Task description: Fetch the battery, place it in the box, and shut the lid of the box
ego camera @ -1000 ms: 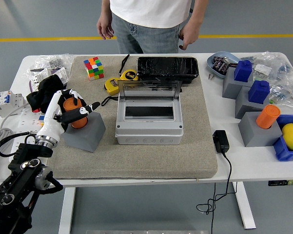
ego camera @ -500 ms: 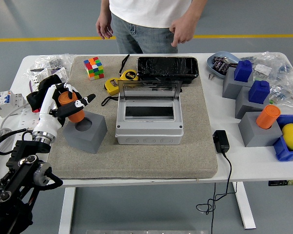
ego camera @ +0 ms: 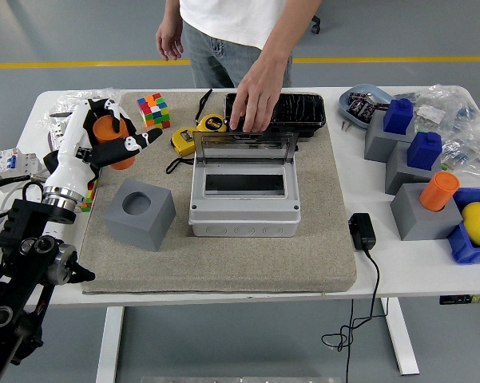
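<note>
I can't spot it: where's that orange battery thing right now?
In the head view, the orange battery is at the left, held off the table in the left robot hand, above the empty grey block and left of the colourful cube.

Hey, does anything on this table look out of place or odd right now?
Little stands out. A person's hand reaches in and rests on the top edge of the grey box's raised lid, which stands open. The left robot hand holds the orange battery up, clear of its empty grey holder. Nothing looks spilled or damaged.
</note>
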